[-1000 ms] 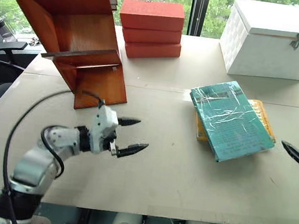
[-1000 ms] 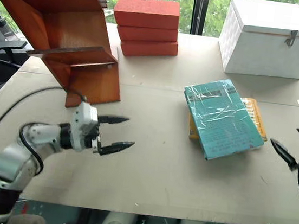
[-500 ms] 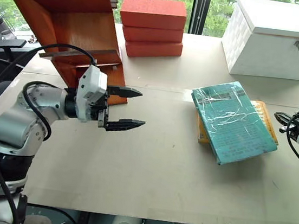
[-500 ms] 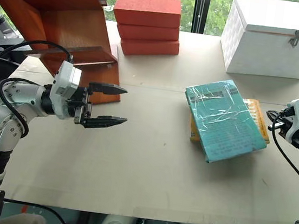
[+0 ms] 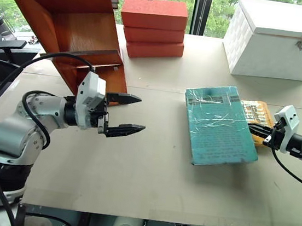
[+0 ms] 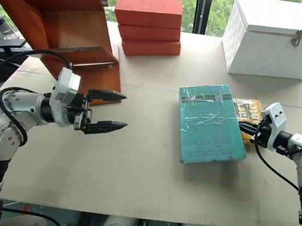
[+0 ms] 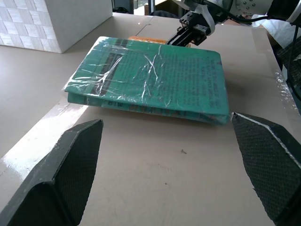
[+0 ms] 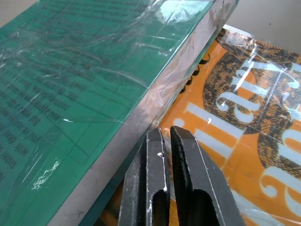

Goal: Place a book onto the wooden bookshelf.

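Left eye view: the book point(image 5: 218, 125) lies flat, long axis running near-to-far.

Glossy crinkled plastic wraps the teal book point(image 5: 218, 124); polished wooden bookshelf point(image 5: 76, 24); matt, smooth bench point(image 5: 150, 168).

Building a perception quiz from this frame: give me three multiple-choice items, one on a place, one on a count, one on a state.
1. Where does the book lie?
A. On a shelf board
B. Partly over an orange book
C. On the white box

2. How many red-orange bricks are stacked?
A. Two
B. Three
C. Five

3. How is the right end effector?
A. Shut, tips at the book's edge
B. Wide open above the box
C. Clamped on a brick

Answers:
1 B: the orange book pokes out beneath its right side.
2 B: three bricks stand piled beside the wooden bookshelf.
3 A: the right wrist view shows its fingers together against the book's edge.
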Controlling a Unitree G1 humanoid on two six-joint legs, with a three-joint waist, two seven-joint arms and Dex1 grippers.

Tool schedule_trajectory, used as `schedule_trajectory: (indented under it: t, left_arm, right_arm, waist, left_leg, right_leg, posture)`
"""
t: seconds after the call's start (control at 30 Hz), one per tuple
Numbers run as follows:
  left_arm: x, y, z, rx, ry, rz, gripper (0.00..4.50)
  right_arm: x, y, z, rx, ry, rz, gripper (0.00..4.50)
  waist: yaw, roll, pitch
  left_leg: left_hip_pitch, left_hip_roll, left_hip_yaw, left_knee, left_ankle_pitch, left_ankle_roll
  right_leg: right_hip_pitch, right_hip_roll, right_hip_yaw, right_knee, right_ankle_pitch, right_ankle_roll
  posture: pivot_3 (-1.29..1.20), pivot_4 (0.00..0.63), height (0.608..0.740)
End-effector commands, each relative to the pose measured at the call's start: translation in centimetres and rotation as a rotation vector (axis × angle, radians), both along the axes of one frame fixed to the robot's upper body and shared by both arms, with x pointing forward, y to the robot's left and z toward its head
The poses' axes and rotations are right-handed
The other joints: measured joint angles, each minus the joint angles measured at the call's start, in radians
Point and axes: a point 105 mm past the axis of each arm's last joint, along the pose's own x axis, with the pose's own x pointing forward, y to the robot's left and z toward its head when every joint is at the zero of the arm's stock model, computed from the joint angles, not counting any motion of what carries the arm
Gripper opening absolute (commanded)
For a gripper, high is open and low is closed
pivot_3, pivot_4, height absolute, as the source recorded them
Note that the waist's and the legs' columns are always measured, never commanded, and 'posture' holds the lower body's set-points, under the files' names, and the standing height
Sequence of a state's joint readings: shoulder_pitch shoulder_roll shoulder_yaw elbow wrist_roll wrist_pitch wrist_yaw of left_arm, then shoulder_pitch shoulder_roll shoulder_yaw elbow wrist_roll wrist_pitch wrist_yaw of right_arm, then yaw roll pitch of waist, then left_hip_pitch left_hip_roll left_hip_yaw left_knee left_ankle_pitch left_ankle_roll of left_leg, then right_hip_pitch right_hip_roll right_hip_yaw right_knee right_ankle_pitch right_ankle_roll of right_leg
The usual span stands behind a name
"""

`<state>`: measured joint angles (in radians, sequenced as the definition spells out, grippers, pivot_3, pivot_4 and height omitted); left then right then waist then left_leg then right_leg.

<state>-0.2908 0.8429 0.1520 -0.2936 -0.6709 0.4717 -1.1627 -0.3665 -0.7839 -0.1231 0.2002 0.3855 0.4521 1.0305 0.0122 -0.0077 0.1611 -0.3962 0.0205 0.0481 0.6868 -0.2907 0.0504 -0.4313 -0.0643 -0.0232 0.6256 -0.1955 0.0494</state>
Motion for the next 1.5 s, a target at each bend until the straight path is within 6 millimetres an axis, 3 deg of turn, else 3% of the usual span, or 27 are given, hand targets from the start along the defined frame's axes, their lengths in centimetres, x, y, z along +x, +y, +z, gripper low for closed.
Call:
schedule_trajectory:
  t: [0.03, 0.27, 0.37, 0.47, 0.67, 0.8, 0.9, 1.0, 1.13, 1.3, 1.5]
  left_arm:
    - [-0.2, -0.1, 0.8, -0.001, -0.052, -0.014, 4.5]
    - [0.0, 0.0, 0.6, 0.005, -0.043, -0.019, 4.5]
    - [0.3, -0.2, 0.1, 0.005, -0.026, 0.004, 4.5]
    - [0.9, -1.0, -1.1, -0.027, 0.066, 0.062, 4.5]
    - [1.6, -3.3, -5.7, -0.059, 0.37, 0.19, 4.5]
    - [2.0, -5.8, -8.1, -0.135, 0.631, 0.229, 4.5]
    - [2.5, -7.7, -8.2, -0.202, 0.799, 0.211, 4.5]
    - [3.1, -9.2, -8.1, -0.217, 0.898, 0.209, 4.5]
    - [3.1, -10.3, -9.7, -0.151, 1.053, 0.242, 4.5]
    - [3.6, -11.0, -11.1, -0.141, 1.211, 0.283, 4.5]
    - [3.9, -12.8, -11.2, -0.231, 1.363, 0.24, 4.5]
  right_arm:
    - [-0.2, 1.3, 1.2, 0.013, -0.037, 0.04, 0.1]
    - [-0.1, 2.6, 1.1, 0.018, -0.039, 0.047, 0.1]
    - [0.6, 0.8, 1.6, -0.032, -0.108, -0.035, 0.1]
    - [0.2, -1.5, 3.4, -0.055, -0.189, -0.091, 0.1]
    - [-4.6, -2.6, 6.6, -0.015, -0.241, -0.012, 2.81]
    - [-9.0, -1.5, 7.7, 0.073, -0.203, 0.069, 4.47]
    - [-11.5, -0.3, 8.3, 0.105, -0.192, 0.105, 4.47]
    - [-12.3, -0.2, 8.4, 0.102, -0.217, 0.069, 4.47]
    - [-13.7, 0.0, 8.8, 0.13, -0.219, 0.055, 4.47]
    - [-14.2, 0.1, 9.1, 0.122, -0.243, 0.021, 4.47]
    - [-15.0, 0.8, 9.4, 0.145, -0.255, 0.035, 4.47]
  waist:
    - [0.0, 0.0, 0.0]
    - [0.0, 0.0, 0.0]
    - [0.0, 0.0, 0.0]
    - [0.006, 0.0, 0.0]
    - [0.005, -0.001, 0.0]
    - [0.001, -0.001, 0.0]
    - [0.004, -0.002, 0.0]
    - [0.0, -0.007, 0.0]
    - [0.001, -0.007, 0.0]
    - [0.003, -0.008, 0.0]
    - [0.01, -0.009, -0.001]
  left_leg:
    - [0.0, 0.0, 0.0, 0.0, 0.0, 0.0]
    - [0.0, -0.001, 0.0, 0.0, 0.0, -0.001]
    - [0.0, -0.002, 0.0, 0.0, 0.001, -0.001]
    - [0.0, -0.003, 0.0, 0.0, 0.001, -0.001]
    - [-0.001, -0.002, -0.001, 0.0, 0.0, 0.0]
    - [0.001, 0.0, -0.002, 0.0, 0.0, 0.0]
    - [0.002, 0.0, -0.004, 0.001, 0.0, 0.001]
    - [0.004, -0.002, -0.006, 0.003, 0.0, 0.001]
    - [0.015, -0.003, -0.006, 0.002, 0.0, 0.001]
    - [0.016, -0.004, -0.006, 0.002, 0.0, 0.001]
    - [0.015, -0.01, -0.011, 0.002, 0.0, 0.001]
  right_leg:
    - [0.0, 0.0, 0.0, 0.0, 0.0, 0.0]
    - [0.0, 0.0, 0.0, 0.0, 0.0, 0.0]
    - [0.0, 0.0, 0.0, 0.0, 0.0, 0.0]
    - [0.0, 0.0, 0.0, 0.0, 0.0, 0.0]
    - [0.001, -0.001, 0.0, 0.0, 0.0, 0.0]
    - [0.001, 0.0, -0.001, 0.001, 0.0, 0.0]
    - [0.003, 0.0, -0.001, 0.002, 0.0, 0.0]
    - [0.007, 0.001, -0.002, 0.002, 0.0, 0.001]
    - [0.018, 0.001, -0.001, 0.001, -0.004, 0.0]
    - [0.018, 0.001, -0.001, 0.001, -0.003, -0.002]
    - [0.02, -0.002, -0.001, 0.001, -0.003, -0.003]
  posture:
    - [0.0, 0.15, 0.74]
    - [0.0, 0.15, 0.74]
    - [0.0, 0.15, 0.74]
    - [0.0, 0.15, 0.74]
    - [0.0, 0.15, 0.74]
    - [0.0, 0.15, 0.74]
    - [0.0, 0.15, 0.74]
    - [0.0, 0.15, 0.74]
    - [0.0, 0.15, 0.74]
    - [0.0, 0.15, 0.74]
    - [0.0, 0.15, 0.74]
